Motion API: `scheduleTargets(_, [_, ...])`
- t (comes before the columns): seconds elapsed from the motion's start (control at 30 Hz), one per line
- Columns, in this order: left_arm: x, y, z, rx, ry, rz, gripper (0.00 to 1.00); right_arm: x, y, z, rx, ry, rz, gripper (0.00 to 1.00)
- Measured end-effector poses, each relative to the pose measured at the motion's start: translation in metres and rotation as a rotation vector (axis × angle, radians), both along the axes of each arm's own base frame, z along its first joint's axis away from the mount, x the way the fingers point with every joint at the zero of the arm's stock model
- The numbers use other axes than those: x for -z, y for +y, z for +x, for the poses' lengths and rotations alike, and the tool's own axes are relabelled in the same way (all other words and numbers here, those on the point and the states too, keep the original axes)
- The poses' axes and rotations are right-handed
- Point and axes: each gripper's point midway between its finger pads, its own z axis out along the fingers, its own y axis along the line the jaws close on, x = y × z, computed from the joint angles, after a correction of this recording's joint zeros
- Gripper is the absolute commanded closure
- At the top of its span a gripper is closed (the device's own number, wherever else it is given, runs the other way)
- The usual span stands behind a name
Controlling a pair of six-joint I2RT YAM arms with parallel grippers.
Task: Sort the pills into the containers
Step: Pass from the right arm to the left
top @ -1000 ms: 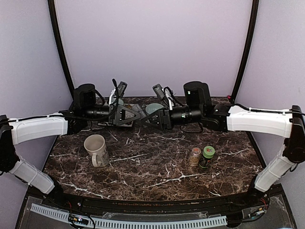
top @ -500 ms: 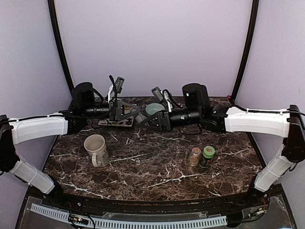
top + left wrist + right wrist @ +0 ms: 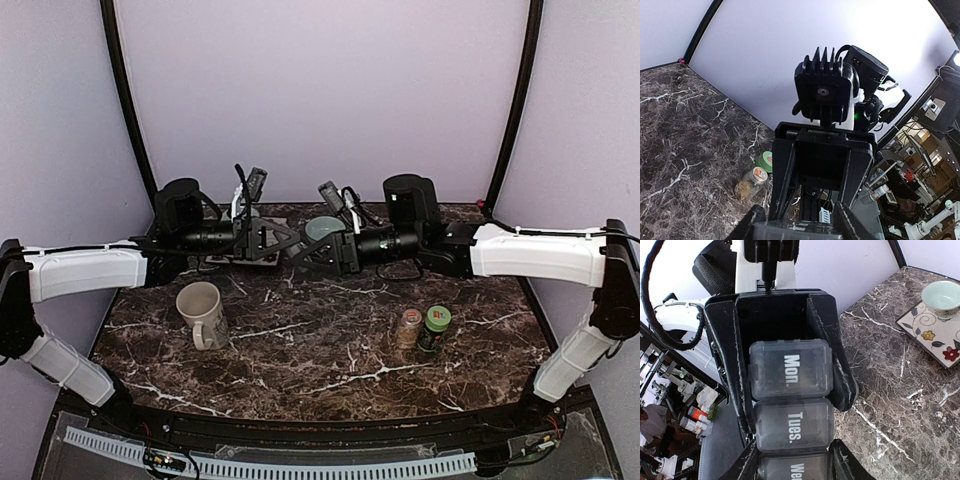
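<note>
Right wrist view shows the right gripper (image 3: 792, 461) clamped across the pill organizer (image 3: 790, 425), with the left gripper (image 3: 792, 412) closed against its Mon. end.

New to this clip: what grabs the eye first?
A weekly pill organizer hangs in mid-air over the table at back centre, gripped at opposite ends by the left tool and right tool. Below, a beige mug sits front-left, a brown bottle and green-capped bottle front-right.

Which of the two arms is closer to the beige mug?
Left. The left arm stretches across the table just behind the mug; the right arm comes in from the opposite side, behind the two small bottles.
</note>
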Motion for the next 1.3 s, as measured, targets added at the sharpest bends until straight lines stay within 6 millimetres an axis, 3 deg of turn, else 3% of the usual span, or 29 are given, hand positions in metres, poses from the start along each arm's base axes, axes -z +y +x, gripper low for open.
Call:
scheduleTargets(0.17, [0.0,0.0,-0.001,0.003,0.001,-0.003,0.59,0.002,0.0,0.0,0.001,0.004,-0.002,0.55])
scheduleTargets(0.3, [0.0,0.0,-0.001,0.006,0.003,-0.004,0.71,0.001,0.0,0.0,0.001,0.003,0.0,0.51])
scheduleTargets(0.8, [0.009,0.001,0.007,-0.046,0.015,0.024,0.73,0.016,-0.005,0.014,0.066,-0.044,-0.073,0.32])
scheduleTargets(1.0, [0.018,0.0,0.014,-0.07,0.021,0.045,0.73,0.025,-0.012,0.019,0.096,-0.083,-0.137,0.34])
scheduleTargets(1.3, [0.024,-0.001,0.016,-0.075,0.033,0.056,0.74,0.028,-0.019,0.018,0.1,-0.119,-0.173,0.47])
